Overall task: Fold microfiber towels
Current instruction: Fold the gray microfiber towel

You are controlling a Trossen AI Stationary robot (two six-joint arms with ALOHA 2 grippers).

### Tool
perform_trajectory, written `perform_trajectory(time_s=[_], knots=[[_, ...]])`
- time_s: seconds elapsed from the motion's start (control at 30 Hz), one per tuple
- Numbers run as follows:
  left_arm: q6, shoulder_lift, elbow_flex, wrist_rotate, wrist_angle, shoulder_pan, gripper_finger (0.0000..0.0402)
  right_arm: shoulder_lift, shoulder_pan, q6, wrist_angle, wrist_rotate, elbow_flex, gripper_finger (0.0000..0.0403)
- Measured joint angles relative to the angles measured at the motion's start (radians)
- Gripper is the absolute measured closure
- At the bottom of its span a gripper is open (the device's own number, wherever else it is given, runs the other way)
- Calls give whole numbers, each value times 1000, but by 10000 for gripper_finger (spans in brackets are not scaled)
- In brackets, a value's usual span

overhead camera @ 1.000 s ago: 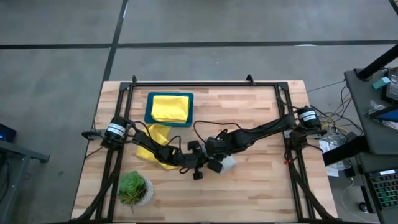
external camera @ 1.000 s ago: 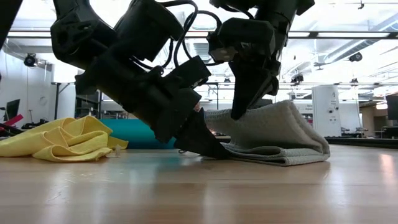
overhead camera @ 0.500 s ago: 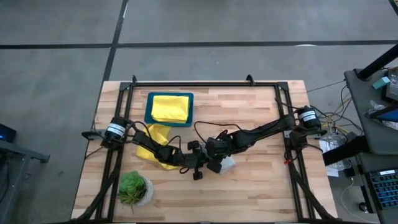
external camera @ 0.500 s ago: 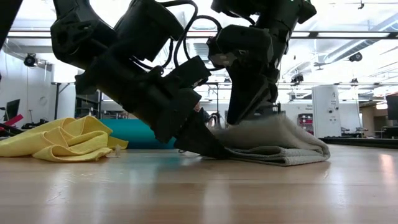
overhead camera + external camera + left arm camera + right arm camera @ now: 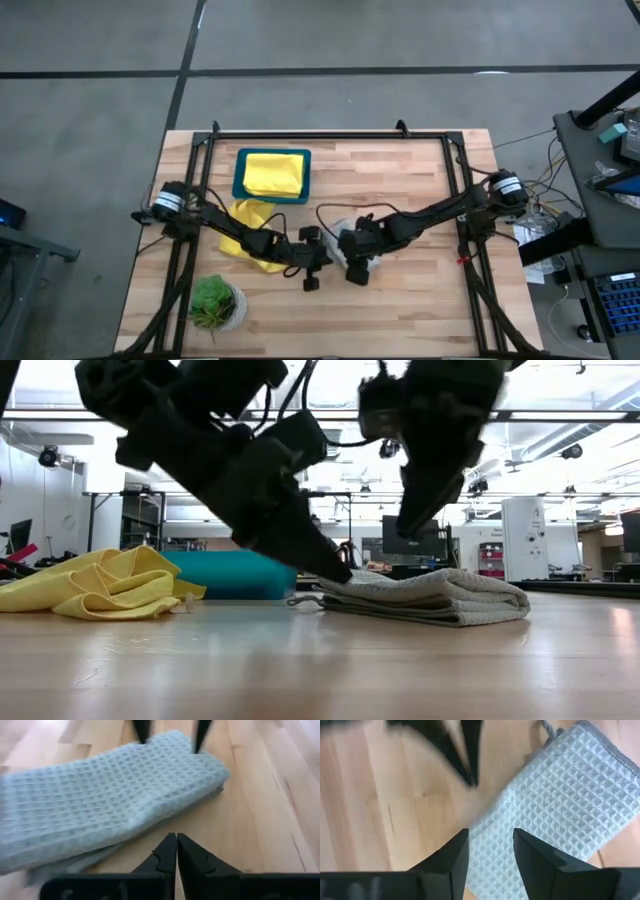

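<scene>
While the folded grey towel (image 5: 430, 596) is lying mid-desk at frame centre, the right hand (image 5: 490, 851) is hovering open above it. The closed left hand (image 5: 176, 851) is sitting beside its edge; any snag could be undoing the fold.

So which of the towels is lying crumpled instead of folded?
The loose yellow microfiber towel beside the teal tray; the other yellow one and the grey waffle one are folded.
</scene>
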State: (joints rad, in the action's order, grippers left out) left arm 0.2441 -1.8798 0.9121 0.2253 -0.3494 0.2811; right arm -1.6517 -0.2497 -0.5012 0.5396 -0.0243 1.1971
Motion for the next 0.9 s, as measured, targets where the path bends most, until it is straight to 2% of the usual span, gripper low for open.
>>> perform_trajectory(time_s=[0.1, 0.33, 0.47, 0.73, 0.9], knots=[[-46, 46, -2, 31, 34, -1, 402, 8, -42, 32, -39, -38, -36, 263], [-202, 80, -2, 243, 21, -33, 402, 8, -94, 17, -322, -148, -186, 273], [-199, 56, -3, 255, 22, -74, 402, 8, -97, 5, -428, -163, -255, 273], [-190, -17, 4, 252, 20, -105, 402, -2, -98, -13, -497, -159, -312, 275], [-137, -12, 0, 167, 65, -101, 402, -13, -108, -24, -501, -130, -333, 276]])
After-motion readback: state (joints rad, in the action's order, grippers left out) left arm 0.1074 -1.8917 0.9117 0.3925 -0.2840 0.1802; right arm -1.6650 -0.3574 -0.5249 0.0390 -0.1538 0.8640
